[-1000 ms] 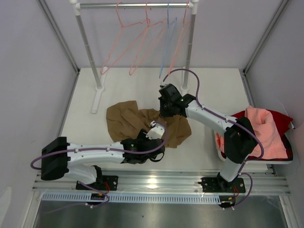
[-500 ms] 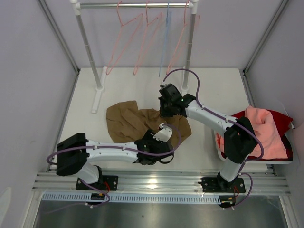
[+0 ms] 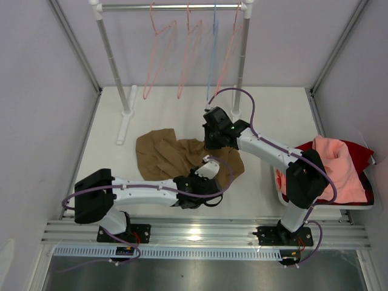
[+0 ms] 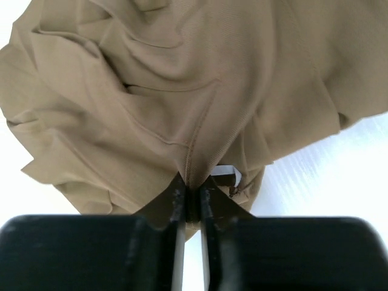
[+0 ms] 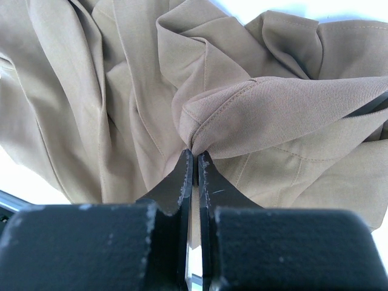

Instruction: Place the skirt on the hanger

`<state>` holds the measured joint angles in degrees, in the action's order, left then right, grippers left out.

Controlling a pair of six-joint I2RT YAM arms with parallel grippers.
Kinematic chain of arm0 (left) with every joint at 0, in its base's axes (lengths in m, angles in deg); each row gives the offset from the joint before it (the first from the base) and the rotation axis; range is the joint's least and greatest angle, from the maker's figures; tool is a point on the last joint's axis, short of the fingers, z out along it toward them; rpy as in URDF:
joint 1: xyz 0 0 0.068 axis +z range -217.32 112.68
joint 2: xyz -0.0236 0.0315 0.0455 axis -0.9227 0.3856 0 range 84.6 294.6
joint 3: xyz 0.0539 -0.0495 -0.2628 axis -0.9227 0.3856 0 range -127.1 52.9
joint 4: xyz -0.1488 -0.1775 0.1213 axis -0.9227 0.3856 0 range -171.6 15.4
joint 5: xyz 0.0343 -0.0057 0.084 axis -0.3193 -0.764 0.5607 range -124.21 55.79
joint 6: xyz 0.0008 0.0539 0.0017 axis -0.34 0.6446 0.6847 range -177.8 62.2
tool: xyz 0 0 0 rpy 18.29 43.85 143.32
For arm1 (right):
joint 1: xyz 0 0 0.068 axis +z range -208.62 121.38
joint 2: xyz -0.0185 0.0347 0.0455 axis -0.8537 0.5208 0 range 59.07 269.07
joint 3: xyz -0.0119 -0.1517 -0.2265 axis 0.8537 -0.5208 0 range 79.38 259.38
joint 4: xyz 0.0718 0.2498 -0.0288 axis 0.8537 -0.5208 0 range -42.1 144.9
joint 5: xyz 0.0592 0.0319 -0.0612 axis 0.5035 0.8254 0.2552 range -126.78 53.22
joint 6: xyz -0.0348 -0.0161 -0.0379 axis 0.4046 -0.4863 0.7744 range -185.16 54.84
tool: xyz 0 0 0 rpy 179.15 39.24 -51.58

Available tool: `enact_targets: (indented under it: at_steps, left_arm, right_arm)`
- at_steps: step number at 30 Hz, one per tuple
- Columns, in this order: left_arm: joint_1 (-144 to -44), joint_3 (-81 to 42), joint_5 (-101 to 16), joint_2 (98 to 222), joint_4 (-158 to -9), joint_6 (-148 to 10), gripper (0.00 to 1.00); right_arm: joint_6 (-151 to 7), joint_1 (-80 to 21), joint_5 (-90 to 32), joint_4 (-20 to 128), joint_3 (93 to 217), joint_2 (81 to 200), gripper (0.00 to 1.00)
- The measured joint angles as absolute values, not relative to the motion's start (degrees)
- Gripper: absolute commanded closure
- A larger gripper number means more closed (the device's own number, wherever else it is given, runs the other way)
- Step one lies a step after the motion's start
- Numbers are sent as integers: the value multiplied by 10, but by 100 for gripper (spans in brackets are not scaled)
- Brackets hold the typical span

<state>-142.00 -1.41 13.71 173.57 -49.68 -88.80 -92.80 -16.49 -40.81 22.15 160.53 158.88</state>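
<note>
The tan-brown skirt [image 3: 159,154] lies crumpled on the white table, in the middle. My left gripper [image 3: 210,171] is at its near right edge, shut on a fold along a seam of the skirt [image 4: 200,91], with the cloth bunched between the jaws. My right gripper [image 3: 217,144] holds up the skirt's far right part, shut on a stitched hem fold [image 5: 273,103]. Salmon-pink wire hangers [image 3: 159,54] hang from the rail [image 3: 170,7] at the back, well beyond both grippers; none is held.
A light blue hanger [image 3: 212,57] hangs among the pink ones. The rack's two white posts [image 3: 112,57] stand at the back. A tray [image 3: 364,203] at the right edge holds a salmon-pink cloth [image 3: 339,167] over a dark red cloth [image 3: 361,151].
My left gripper slid right along the skirt's near edge and closed on a fold. The hangers swung back toward vertical. The right gripper kept its hold.
</note>
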Motion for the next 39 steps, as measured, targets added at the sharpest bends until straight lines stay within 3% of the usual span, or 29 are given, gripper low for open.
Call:
enact_targets:
  at_steps: [3,5,7,8,15,20,29,39]
  left_arm:
    - [-1407,-14,134,1710,-489,-887,100]
    - [-1398,-14,126,1687,-487,-883,100]
    - [-1385,-14,104,1662,-487,-880,100]
    - [-1376,-13,91,1650,-490,-877,100]
    - [-1307,32,-37,1552,-513,-872,100]
    - [-1261,70,-115,1504,-525,-873,100]
    - [-1210,84,-210,1487,-530,-877,100]
    - [-1183,83,-257,1468,-528,-877,100]
  right_arm:
    - [-928,-165,-409,221,1603,1589,97]
    - [-928,-165,-410,221,1599,1587,91]
    - [-931,-165,-414,221,1594,1584,81]
    - [-932,-165,-417,221,1591,1581,68]
    - [-935,-173,-446,211,1576,1539,36]
    - [-934,-213,-455,204,1557,1496,32]
    - [-934,-283,-449,209,1502,1488,40]
    - [-937,-323,-392,257,1485,1523,35]
